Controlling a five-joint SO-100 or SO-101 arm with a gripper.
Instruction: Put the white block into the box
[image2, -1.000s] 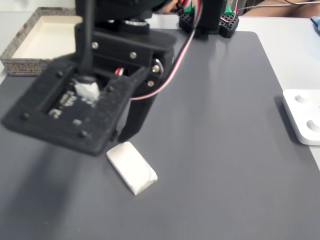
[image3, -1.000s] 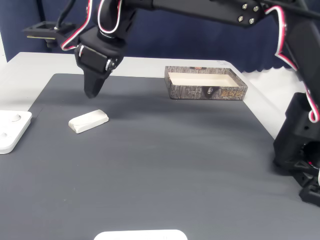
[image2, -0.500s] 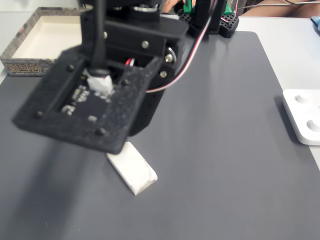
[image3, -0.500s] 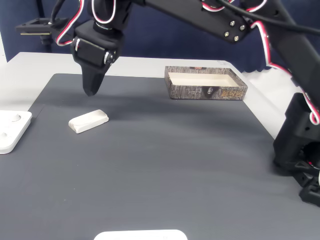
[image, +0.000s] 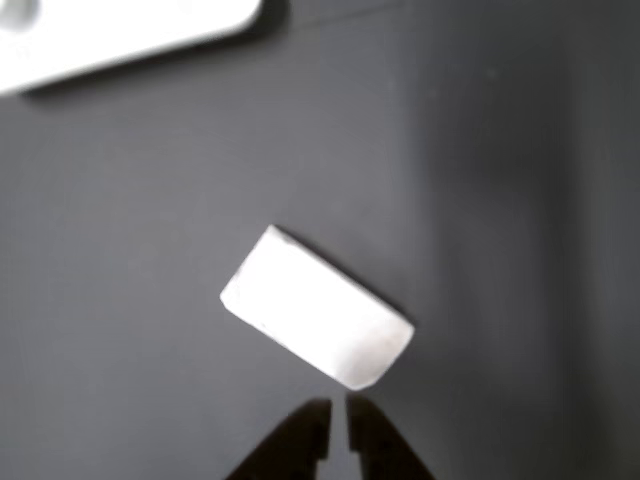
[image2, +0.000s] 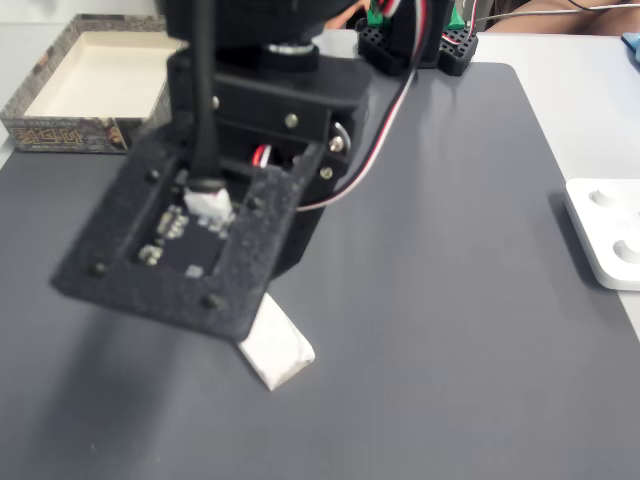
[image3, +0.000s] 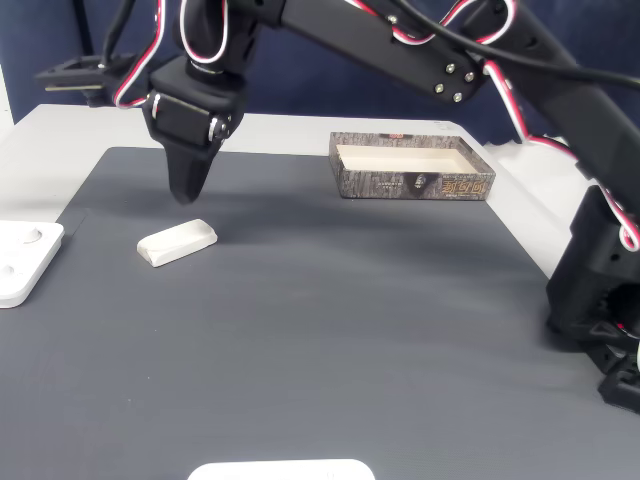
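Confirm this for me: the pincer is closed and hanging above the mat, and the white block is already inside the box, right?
Not quite. The block is not in the box; a fixed view shows it lying on the dark mat, well apart from the box, which holds nothing. The rest stands: the pincer hangs closed above the mat, next to the block.

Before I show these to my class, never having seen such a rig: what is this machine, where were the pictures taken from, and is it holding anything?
It is a black jointed robot arm on a dark grey table mat. Two cameras stand fixed at adjacent sides; the other view looks down past its end effector, whose tips are nearly together and hold nothing. Just beyond the tips lies the small white rectangular block. A shallow patterned cardboard box waits across the mat, and a white dimpled slab lies at the edge.
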